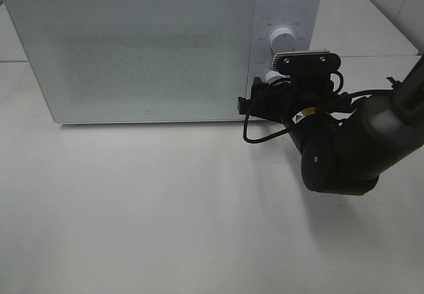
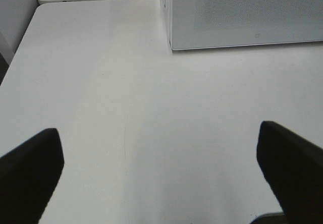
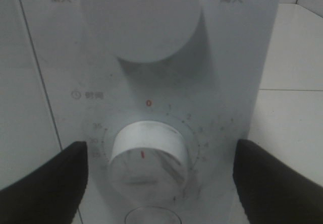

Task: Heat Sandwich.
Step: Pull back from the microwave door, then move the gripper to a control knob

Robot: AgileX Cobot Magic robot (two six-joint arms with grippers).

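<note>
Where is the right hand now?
The right hand is at the control panel of the microwave, right side of the exterior high view, below the upper dial; the right wrist view shows its fingers flanking the timer knob, not touching.

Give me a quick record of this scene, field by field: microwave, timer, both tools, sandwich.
microwave: white, on table, door shut
timer knob: red mark about at 0
right tool: open, one finger on each side of the timer knob, not touching it
left tool: open, over the table, holding nothing
sandwich: not in view
</note>
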